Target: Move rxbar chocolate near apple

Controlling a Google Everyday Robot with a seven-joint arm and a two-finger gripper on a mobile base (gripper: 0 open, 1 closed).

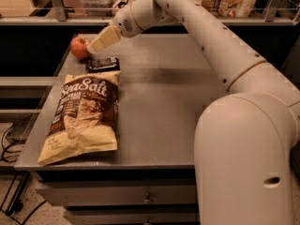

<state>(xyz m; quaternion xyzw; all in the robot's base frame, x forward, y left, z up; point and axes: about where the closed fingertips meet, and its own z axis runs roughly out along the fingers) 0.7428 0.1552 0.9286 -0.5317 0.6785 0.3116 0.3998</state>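
- My gripper (98,45) hangs over the counter's (164,102) far left corner, just above the rxbar chocolate (103,63).
- The apple (79,47) blocks the bar's left, just beside it.
- The chip bag (82,116) blocks the near-left strip, its top edge close under the bar.
- Right of the bar and bag, the counter lies open.
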